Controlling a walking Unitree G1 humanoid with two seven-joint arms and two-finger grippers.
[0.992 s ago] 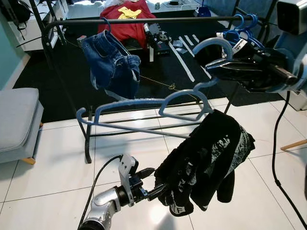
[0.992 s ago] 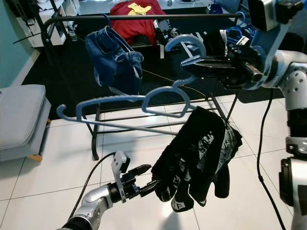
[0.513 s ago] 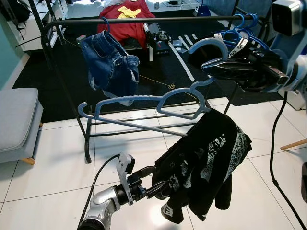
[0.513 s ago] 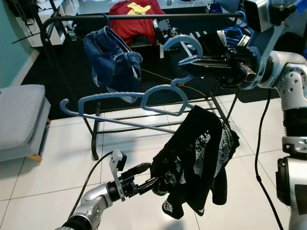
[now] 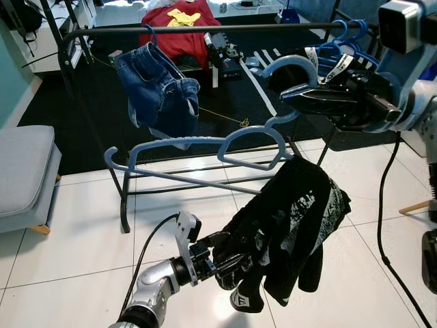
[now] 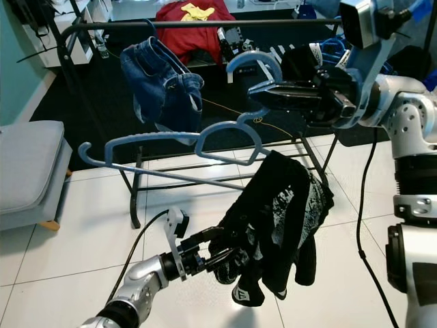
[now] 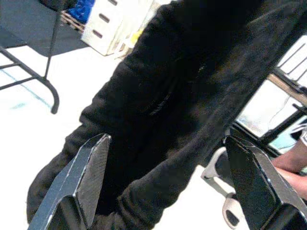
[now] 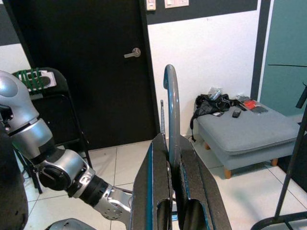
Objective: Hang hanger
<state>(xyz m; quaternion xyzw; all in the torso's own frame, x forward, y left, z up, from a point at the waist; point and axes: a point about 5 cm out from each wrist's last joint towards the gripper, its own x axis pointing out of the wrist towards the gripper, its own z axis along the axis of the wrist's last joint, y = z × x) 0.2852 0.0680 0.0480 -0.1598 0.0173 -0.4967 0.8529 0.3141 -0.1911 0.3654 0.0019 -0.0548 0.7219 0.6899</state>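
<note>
While holding hanger nearly still | right hand (image 5: 300,96) clamped on light-blue plastic hanger (image 5: 205,147) hook | left hand (image 5: 222,254) spread wide against draped black printed garment (image 5: 290,225) | next: probably close left hand on garment

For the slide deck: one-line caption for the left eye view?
Right gripper holds a blue hanger draped with a black garment; left gripper open at its hem.

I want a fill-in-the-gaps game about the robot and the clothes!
1. The right gripper is shut on the neck of the blue ____.
2. The garment hanging from the blue hanger is coloured ____.
3. The denim shorts hang on the black ____.
4. The left gripper reaches the black garment from ____.

Missing words: hanger; black; rail; below
</note>
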